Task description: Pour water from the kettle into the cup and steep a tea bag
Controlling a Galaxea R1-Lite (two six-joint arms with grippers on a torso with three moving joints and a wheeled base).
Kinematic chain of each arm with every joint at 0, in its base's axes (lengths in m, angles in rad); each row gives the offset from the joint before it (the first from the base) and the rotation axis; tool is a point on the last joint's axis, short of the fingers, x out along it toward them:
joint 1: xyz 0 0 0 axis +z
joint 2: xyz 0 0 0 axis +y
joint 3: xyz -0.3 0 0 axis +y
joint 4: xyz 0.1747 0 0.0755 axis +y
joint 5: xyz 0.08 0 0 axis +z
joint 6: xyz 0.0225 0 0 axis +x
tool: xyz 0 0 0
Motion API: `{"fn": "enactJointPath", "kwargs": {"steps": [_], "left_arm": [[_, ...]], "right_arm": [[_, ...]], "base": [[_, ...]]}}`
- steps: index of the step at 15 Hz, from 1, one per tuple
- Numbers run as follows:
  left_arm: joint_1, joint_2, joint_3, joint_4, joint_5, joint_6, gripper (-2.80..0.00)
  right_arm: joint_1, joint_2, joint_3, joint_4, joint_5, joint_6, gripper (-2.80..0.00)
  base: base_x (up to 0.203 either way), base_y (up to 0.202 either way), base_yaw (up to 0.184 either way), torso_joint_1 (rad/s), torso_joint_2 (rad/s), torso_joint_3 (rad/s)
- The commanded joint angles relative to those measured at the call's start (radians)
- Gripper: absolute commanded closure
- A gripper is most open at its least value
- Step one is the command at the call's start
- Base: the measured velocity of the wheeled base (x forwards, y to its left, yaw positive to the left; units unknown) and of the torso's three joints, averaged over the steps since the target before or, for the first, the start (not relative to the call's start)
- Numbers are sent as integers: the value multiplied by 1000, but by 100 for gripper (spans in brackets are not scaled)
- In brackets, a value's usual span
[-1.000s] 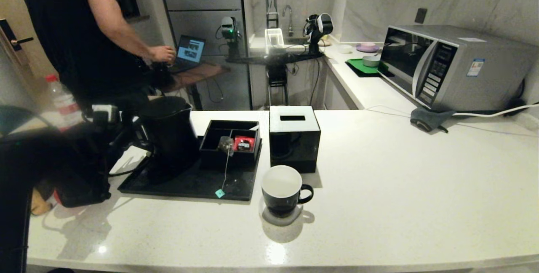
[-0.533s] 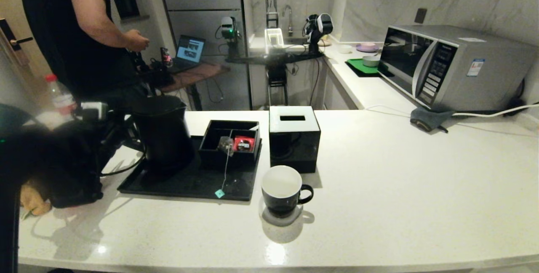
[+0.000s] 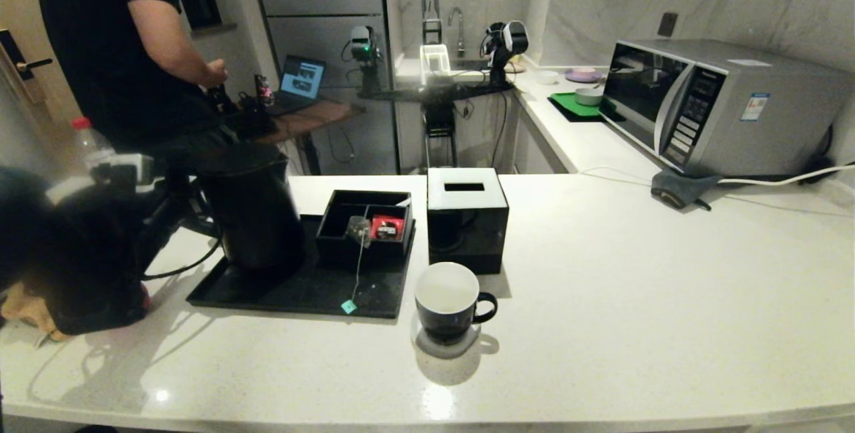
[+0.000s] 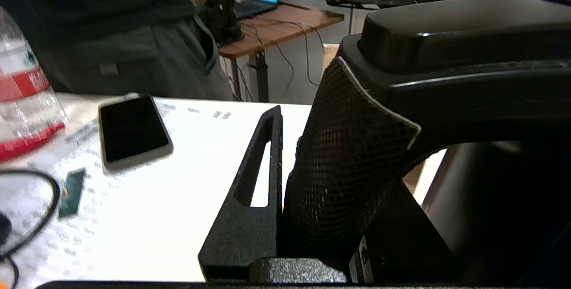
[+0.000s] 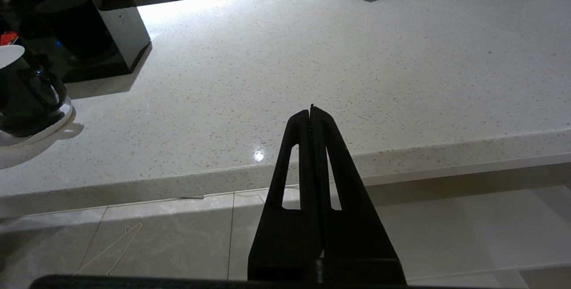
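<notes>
Now | left gripper [image 4: 285, 146] clamped on kettle [image 3: 250, 209] handle | right gripper [image 5: 312, 110] closed, empty

A kitchen, doubling as a robot test space. A white stone counter [image 3: 601, 299] carries a microwave [image 3: 715, 105] near its far right corner, with marble walls behind. Past the far edge stand a sink tap [image 3: 458, 19] and a steel fridge [image 3: 320, 25]. A laptop [image 3: 302, 80] on a wooden desk [image 3: 314, 119] and a person [image 3: 113, 52] suggest recording work.
</notes>
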Motion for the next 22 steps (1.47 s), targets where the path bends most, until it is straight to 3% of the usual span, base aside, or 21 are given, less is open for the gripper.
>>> {"fn": "enactJointPath", "kwargs": {"steps": [1, 10, 17, 22], "left_arm": [[0, -57, 41, -50, -1, -8, 0], [-4, -149, 64, -50, -3, -20, 0], [-16, -263, 215, -50, -3, -17, 0], [-72, -349, 291, -50, 1, -8, 0]], "right_arm": [[1, 1, 0, 0, 0, 0, 0], [0, 1, 0, 0, 0, 0, 0], [0, 1, 0, 0, 0, 0, 0], [0, 1, 0, 0, 0, 0, 0]], "base": [[0, 0, 0, 0, 0, 0], [0, 0, 0, 0, 0, 0], [0, 0, 0, 0, 0, 0], [0, 0, 0, 0, 0, 0]]}}
